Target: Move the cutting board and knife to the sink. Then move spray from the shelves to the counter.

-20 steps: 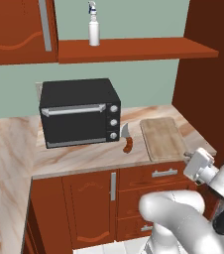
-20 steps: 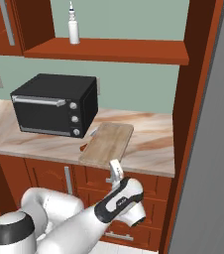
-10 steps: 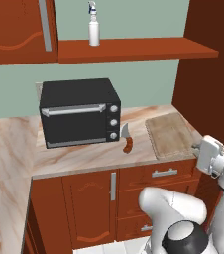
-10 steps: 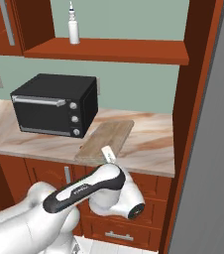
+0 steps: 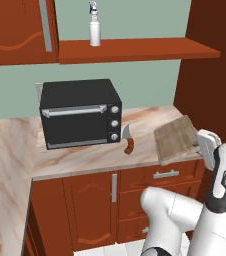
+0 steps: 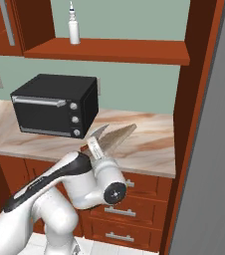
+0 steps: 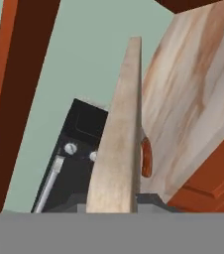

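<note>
While I check the left base view, the cutting board (image 5: 176,139) sits tilted at the right end of the counter (image 5: 85,155), its near edge raised off the stone and pinched by the gripper (image 5: 200,145), jaws narrow on it. I see the knife (image 5: 128,140) lying on the counter between board and black oven (image 5: 80,112); the spray (image 5: 94,31) stands on the shelves (image 5: 135,49). From the right base view, the board (image 6: 115,138) slants up above the counter (image 6: 149,144) at the gripper (image 6: 95,147). Through the hand view, I read the board (image 7: 119,144) edge-on, the knife handle (image 7: 146,158) just beside it.
</note>
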Available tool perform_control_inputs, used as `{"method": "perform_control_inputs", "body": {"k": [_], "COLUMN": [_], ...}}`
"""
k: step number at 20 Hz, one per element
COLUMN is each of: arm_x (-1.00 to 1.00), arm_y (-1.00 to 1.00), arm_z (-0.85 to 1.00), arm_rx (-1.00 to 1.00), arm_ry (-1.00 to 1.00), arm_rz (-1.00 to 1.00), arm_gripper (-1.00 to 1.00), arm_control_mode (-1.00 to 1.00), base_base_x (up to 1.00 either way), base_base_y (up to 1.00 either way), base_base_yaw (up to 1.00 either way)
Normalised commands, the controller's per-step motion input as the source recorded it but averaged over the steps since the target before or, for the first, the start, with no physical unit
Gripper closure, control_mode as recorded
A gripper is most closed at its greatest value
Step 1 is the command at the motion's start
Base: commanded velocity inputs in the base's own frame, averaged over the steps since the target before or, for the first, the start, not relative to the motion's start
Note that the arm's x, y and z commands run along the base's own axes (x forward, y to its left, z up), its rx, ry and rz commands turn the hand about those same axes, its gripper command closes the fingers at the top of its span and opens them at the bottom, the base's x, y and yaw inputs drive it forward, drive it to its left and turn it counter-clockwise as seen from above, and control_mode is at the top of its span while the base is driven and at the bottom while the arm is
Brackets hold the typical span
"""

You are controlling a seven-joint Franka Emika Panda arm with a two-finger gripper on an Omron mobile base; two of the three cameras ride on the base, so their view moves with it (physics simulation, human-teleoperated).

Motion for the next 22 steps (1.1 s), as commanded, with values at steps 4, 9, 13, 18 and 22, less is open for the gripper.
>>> {"method": "perform_control_inputs", "body": {"k": [4,9,13,18,22], "arm_x": [-0.28,-0.23,-0.27,-0.11,0.0], "arm_y": [0.0,0.0,0.0,0.1,0.29], "arm_z": [0.41,0.3,0.27,0.22,0.28], "arm_rx": [-0.2,-0.2,-0.21,-0.2,-0.21], "arm_ry": [0.24,0.26,0.26,0.18,0.15], "arm_rz": [0.0,0.0,0.0,0.0,0.0], "arm_gripper": [1.0,1.0,1.0,1.0,1.0], "arm_control_mode": [-1.0,-1.0,-1.0,-1.0,-1.0], "base_base_x": [0.0,0.0,0.0,0.0,0.0], "base_base_y": [0.0,0.0,0.0,0.0,0.0], "base_base_yaw": [0.0,0.0,0.0,0.0,0.0]}}
